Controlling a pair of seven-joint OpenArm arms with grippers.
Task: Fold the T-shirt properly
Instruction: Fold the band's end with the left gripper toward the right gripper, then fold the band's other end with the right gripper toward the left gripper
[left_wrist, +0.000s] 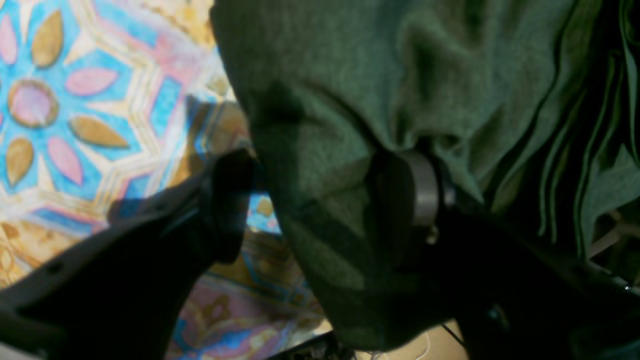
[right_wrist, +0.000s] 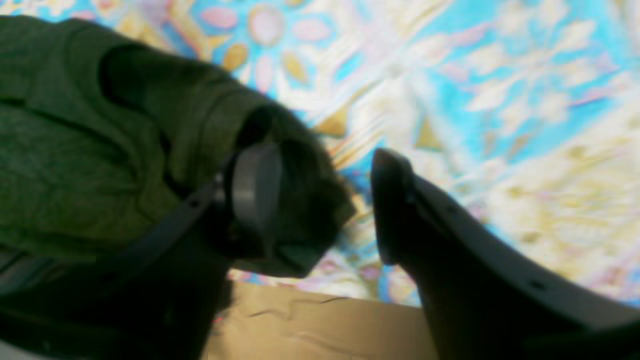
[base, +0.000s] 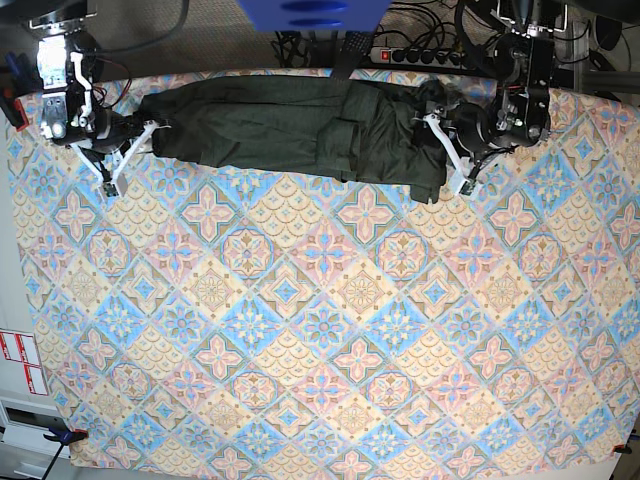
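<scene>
The shirt (base: 257, 128) is soft, matt, finely knitted cloth.

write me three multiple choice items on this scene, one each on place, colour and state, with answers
1. In the base view, where does the T-shirt lie?
A) along the near edge
B) along the far edge, by the arms
C) at the centre

2. What colour is the T-shirt?
A) dark green
B) white
C) red

3. How do the right arm's fingers stand?
A) shut on a sleeve
B) shut on nothing
C) wide apart

Key:
1 B: the T-shirt stretches between the arms at the top of the cloth.
2 A: its fabric shows dark green in all views.
3 C: a broad gap shows between the right fingers in their wrist view.
</scene>
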